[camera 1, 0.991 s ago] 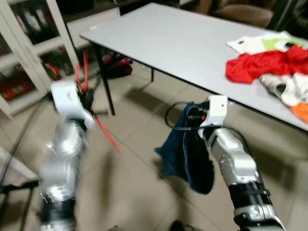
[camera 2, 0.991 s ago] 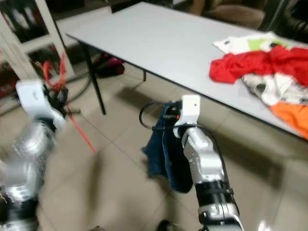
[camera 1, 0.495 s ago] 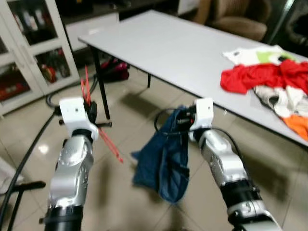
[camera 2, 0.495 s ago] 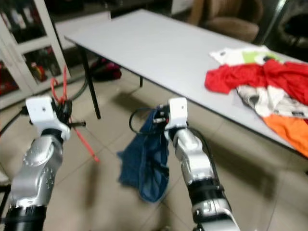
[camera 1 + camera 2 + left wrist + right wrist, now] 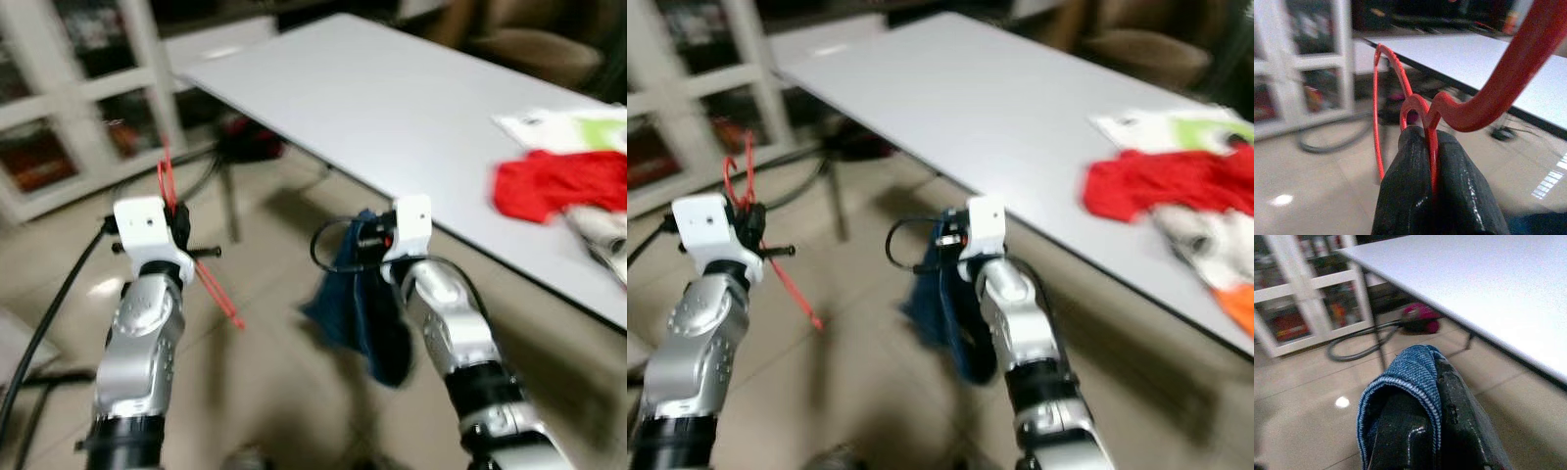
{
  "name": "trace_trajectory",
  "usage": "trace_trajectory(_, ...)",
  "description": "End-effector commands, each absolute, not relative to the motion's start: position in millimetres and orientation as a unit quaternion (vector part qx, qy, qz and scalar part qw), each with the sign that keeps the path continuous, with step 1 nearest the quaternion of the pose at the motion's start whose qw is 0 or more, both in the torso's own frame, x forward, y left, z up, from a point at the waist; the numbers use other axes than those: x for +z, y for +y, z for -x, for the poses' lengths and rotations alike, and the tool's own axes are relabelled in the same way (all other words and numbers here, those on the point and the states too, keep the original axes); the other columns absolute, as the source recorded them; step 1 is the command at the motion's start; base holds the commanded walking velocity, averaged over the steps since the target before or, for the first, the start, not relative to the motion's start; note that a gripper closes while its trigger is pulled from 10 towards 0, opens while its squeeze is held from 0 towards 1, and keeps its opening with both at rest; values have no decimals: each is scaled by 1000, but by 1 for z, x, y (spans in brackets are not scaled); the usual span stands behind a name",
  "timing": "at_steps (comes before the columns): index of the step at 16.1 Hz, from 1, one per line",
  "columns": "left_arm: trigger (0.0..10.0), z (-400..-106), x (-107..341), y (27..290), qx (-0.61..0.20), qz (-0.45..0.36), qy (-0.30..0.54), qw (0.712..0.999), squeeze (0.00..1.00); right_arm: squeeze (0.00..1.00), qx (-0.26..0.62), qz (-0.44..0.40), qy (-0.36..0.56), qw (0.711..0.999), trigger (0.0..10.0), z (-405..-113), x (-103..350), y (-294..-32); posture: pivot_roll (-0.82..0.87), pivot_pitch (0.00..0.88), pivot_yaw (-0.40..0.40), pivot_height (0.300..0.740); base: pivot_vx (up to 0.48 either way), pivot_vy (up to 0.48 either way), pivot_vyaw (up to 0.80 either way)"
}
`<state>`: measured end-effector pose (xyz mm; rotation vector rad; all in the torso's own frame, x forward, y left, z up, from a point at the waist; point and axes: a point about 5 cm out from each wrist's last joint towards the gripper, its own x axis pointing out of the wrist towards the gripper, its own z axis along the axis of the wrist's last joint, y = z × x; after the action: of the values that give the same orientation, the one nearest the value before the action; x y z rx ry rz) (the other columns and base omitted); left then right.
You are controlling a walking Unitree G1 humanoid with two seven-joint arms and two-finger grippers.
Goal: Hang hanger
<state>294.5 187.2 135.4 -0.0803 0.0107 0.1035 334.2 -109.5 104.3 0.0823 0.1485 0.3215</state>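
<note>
Holding, left side: my left gripper [image 5: 1432,196] is clamping its two black fingers [image 5: 1405,196] together on a thin red plastic hanger [image 5: 1488,93], the hanger's neck pinched between the pads.
Hanger position: it is sticking up and out from my left gripper [image 5: 181,220] in the air over the floor, one red arm slanting down toward the tiles, well apart from the table.
Holding, right side: my right gripper [image 5: 1435,431] is pressing its fingers shut on a fold of dark blue denim cloth [image 5: 1410,377]; the fold is wrapping over one finger [image 5: 1400,431].
Cloth position: the blue denim [image 5: 367,313] is hanging down from my right gripper [image 5: 377,240] beside the silver forearm, just in front of the table edge.
Table: a long white table with black legs [image 5: 392,98] is standing ahead and to my right.
On table: a crumpled red garment [image 5: 563,186] is lying near the far right, with white and green fabric [image 5: 568,127] just behind it, touching it.
Background: a white cabinet with glass doors [image 5: 88,88] is standing to the left; a dark hose [image 5: 1361,345] is curling on the beige tiled floor [image 5: 274,372] near it.
Image quality: the head views are blurring.
</note>
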Motion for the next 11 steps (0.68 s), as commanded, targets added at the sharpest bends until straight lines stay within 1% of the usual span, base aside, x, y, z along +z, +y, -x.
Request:
trace_trajectory(1, 10000, -297, 142, 184, 40, 41, -4, 998, 0, 0, 157, -35, 56, 985, 0, -337, 111, -112, 112, 38, -35, 740, 0, 461, -800)
trace_trajectory(4, 10000, -298, 143, 183, 34, 47, -4, 998, 0, 0, 158, -34, 53, 985, 0, -338, 112, -110, 115, 40, -35, 740, 0, 474, -800)
trace_trajectory(11, 10000, -300, 145, 184, 25, 16, 2, 1000, 0, 0, 151, -43, 48, 986, 0, -338, 111, -112, 109, 50, -26, 740, 0, 476, -800)
